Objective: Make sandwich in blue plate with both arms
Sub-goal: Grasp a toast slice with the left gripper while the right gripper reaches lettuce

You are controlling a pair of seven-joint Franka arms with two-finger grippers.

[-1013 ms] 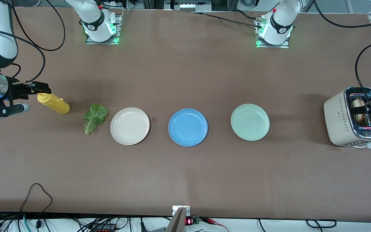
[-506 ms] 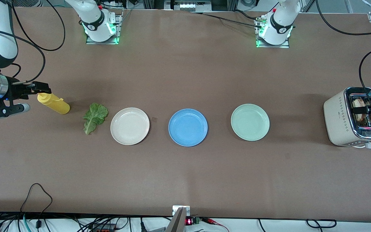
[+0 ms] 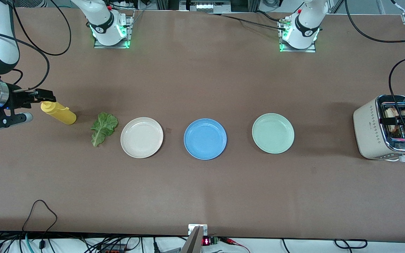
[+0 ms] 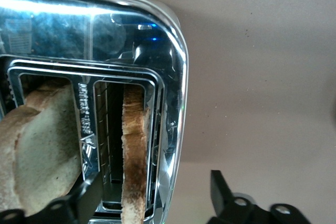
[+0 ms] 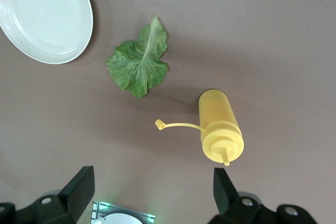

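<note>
Left gripper [image 4: 152, 195] spread over toaster [image 3: 371, 131], straddling one toast slice [image 4: 134, 156], touching nothing. Right gripper [image 5: 152, 192] waits spread above mustard bottle [image 5: 220, 129]. Blue plate [image 3: 205, 139] sits mid-table, bare tabletop all around.

Count on the surface [image 3: 202, 189]:
- Plates: 3, namely one beige plate [image 3: 141, 137], one blue plate [image 3: 205, 138], one mint-green plate [image 3: 272, 133].
- Lettuce leaf [image 3: 103, 128]: 1.
- Yellow squeeze bottle [image 3: 58, 112]: 1.
- Toaster [image 3: 374, 128]: 1, two slots.
- Bread slices: 2, one pale slice [image 4: 37, 145], one toasted slice [image 4: 134, 156].
- Robot arms: 4.
</note>
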